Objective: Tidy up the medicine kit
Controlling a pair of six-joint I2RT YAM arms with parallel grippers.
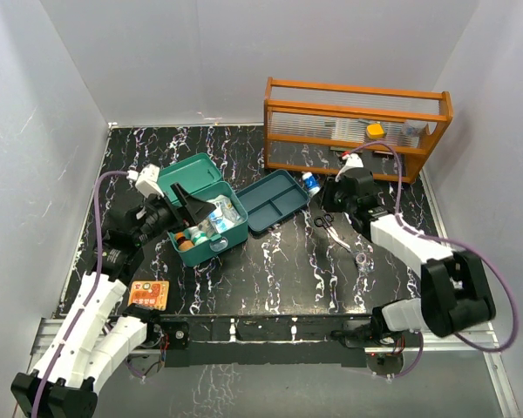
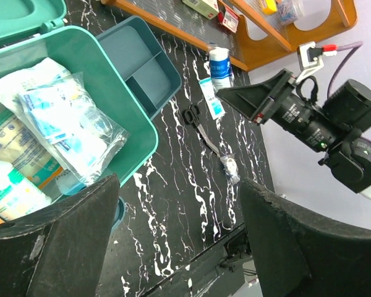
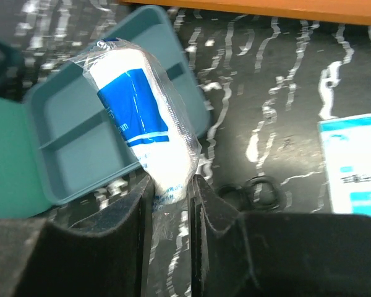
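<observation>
Right tool [image 3: 171, 185]: clamped on a wrapped bandage roll [image 3: 142, 117], with the insert tray [image 3: 68, 154] lying on the worktop [image 3: 284, 93] just ahead and left of it. Left tool [image 2: 178, 185]: fingers apart, gripping nothing, above the open medicine kit [image 2: 145, 136], which lies ahead-left.
</observation>
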